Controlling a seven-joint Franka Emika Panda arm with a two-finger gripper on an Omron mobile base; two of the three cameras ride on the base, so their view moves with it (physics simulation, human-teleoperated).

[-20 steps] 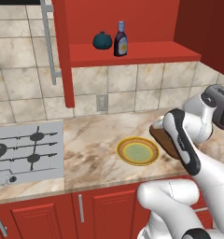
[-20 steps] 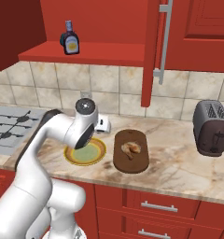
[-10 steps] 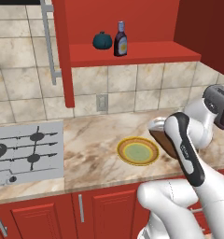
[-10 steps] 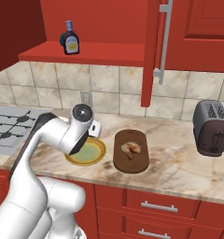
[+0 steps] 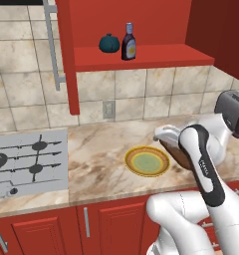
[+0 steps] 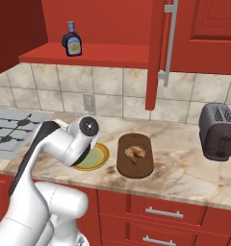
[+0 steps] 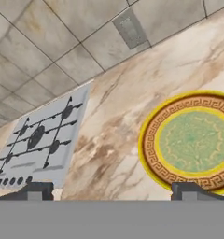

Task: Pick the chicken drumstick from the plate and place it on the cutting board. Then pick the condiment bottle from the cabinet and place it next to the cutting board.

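A red kitchen with a tiled back wall and a marbled counter (image 6: 185,168) running across the scene. On the wall hangs the cabinet (image 5: 141,55), its open shelf carrying the bottle (image 5: 128,42) upright, with a round teal object (image 5: 109,43) just left of it. At the left of the counter lies a grey stove (image 5: 27,162); at the far right stands a dark toaster (image 6: 217,131). The white arm (image 6: 50,149) bends over the middle of the counter. The cutting board (image 6: 134,154) lies just right of the plate (image 5: 147,161), and the chicken drumstick (image 6: 135,153) rests on the board (near its middle, in the right base view). The plate holds nothing. A wall socket (image 5: 109,109) sits in the tiles above the counter. The gripper (image 7: 111,189) hangs over the counter at the plate's left edge, its two fingertips (image 7: 37,189) set wide apart with nothing between them.
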